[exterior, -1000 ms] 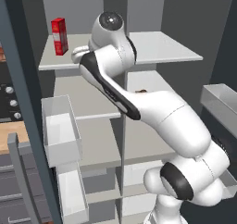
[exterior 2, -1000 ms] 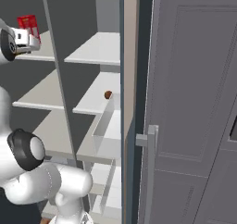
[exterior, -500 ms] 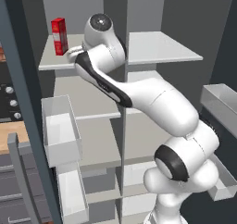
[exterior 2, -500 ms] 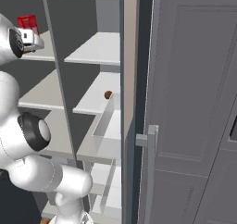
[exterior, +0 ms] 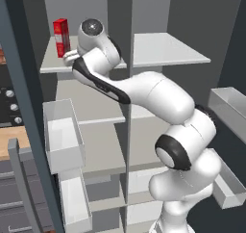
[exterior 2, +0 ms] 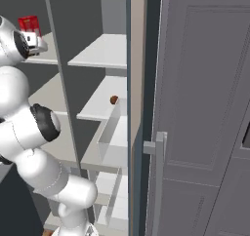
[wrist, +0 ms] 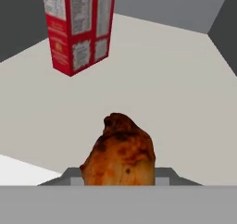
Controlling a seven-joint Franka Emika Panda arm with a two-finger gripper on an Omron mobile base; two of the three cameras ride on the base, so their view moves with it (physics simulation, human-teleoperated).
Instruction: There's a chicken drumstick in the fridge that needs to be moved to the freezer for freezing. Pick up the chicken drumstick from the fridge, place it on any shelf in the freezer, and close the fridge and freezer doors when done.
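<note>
Claw (wrist: 118,177) sits at the near edge of the top shelf (wrist: 180,89), in front of the red carton (wrist: 78,26). Grey finger pads (wrist: 69,176) flank the chicken drumstick (wrist: 119,151) on both sides. Whether they press on it cannot be told, since the lower part of the meat and the tips are cut off. The drumstick stands between the claw and the carton, well apart from the carton, with its narrow end pointing toward it.

From the left base camera the claw (exterior: 71,58) is just beside the carton (exterior: 61,37), level with its lower half, over the shelf (exterior: 50,63) in the same compartment. Clear bins (exterior: 60,135) hang below the carton on the open door.

From the right base camera a small brown lump (exterior 2: 114,99) lies on a lower shelf, right of the carton (exterior 2: 29,24). Further right stands a door (exterior 2: 205,108) with a bar handle (exterior 2: 158,181).
</note>
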